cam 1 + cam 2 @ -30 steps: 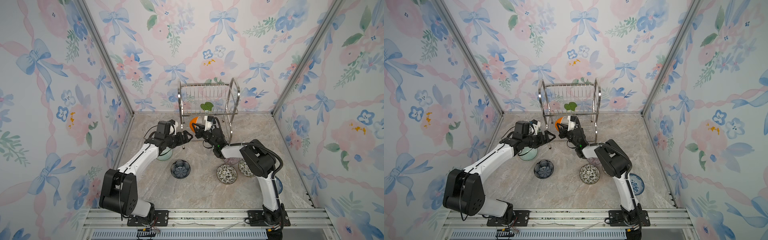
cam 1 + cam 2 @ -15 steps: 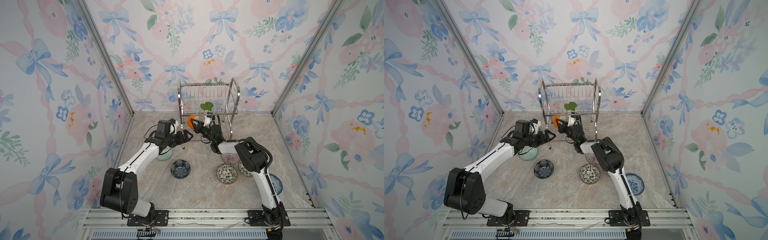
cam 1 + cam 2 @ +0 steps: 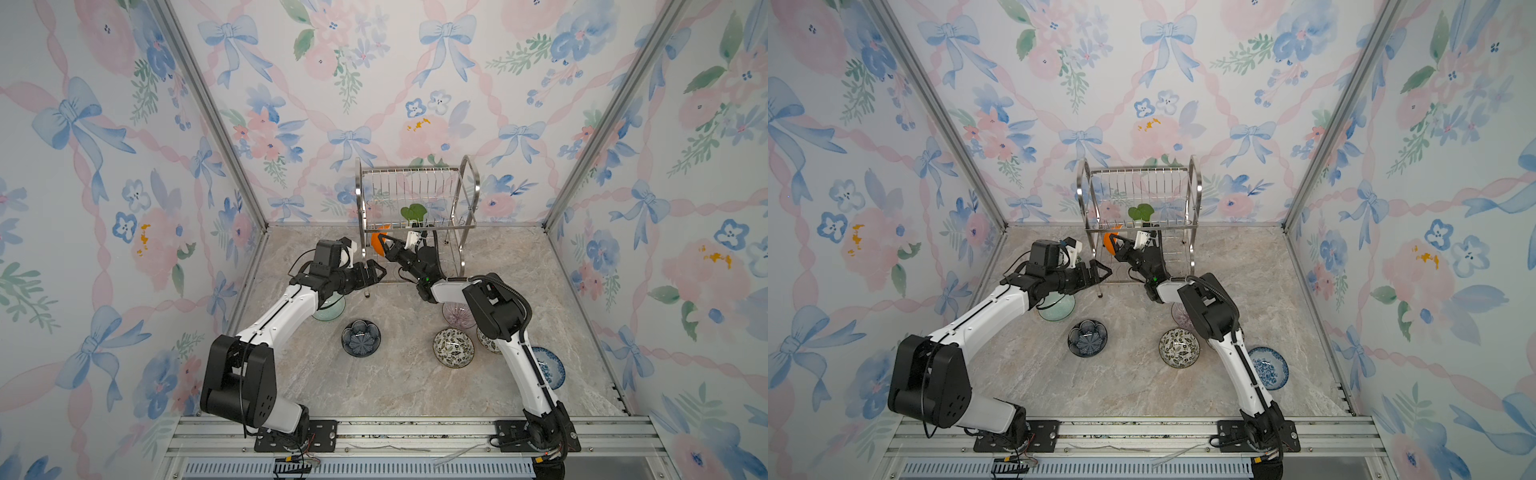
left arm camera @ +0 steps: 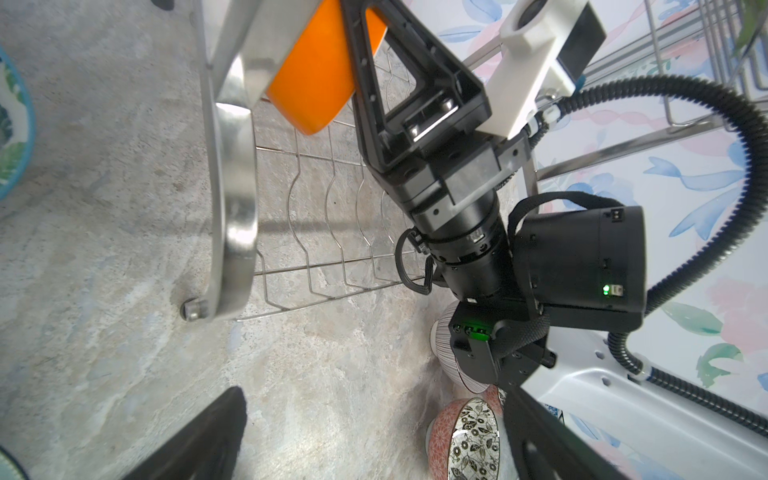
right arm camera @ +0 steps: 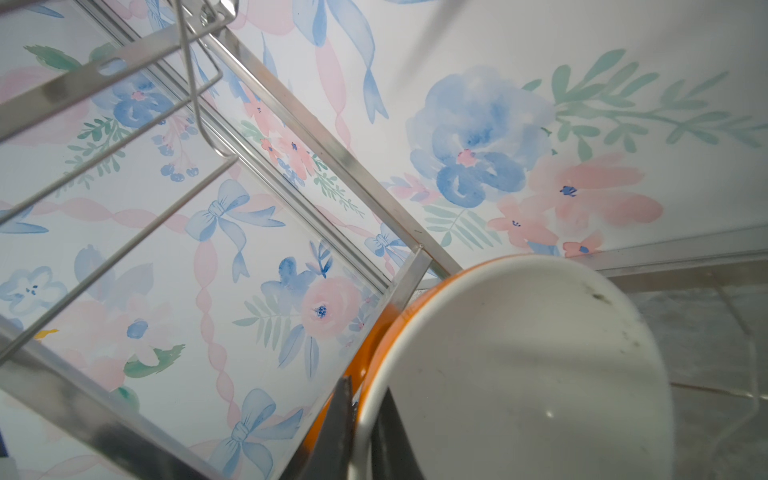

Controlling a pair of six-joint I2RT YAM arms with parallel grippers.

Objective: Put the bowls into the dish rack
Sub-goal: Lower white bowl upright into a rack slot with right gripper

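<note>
The steel dish rack (image 3: pixel 465 195) (image 3: pixel 1192 195) stands at the back wall. My right gripper (image 3: pixel 384 242) (image 3: pixel 1116 240) (image 5: pixel 365 399) is shut on the rim of the white bowl with orange outside (image 3: pixel 377 243) (image 3: pixel 1109 242) (image 5: pixel 519 365) (image 4: pixel 316 83). It holds the bowl tilted just inside the rack's left frame (image 4: pixel 232 187), above the lower wire shelf and under the upper tier. My left gripper (image 3: pixel 378 272) (image 3: pixel 1105 272) (image 4: pixel 374 449) hangs open and empty just outside that frame, near its front leg. Something with a bright green leaf (image 3: pixel 413 214) (image 3: pixel 1140 212) sits in the upper tier.
Bowls lie on the marble floor: pale green (image 3: pixel 332 309) under my left arm, dark blue flower (image 3: pixel 360 337), purple-lined (image 3: pixel 455 316), two black-white leaf ones (image 3: pixel 453 347) (image 3: pixel 488 343), and blue-white floral (image 3: pixel 550 368) behind my right arm. Walls close in on three sides.
My right arm has swung its elbow leftward and carried the orange bowl slightly deeper under the rack's upper tier. The left arm has hardly moved and stays open.
</note>
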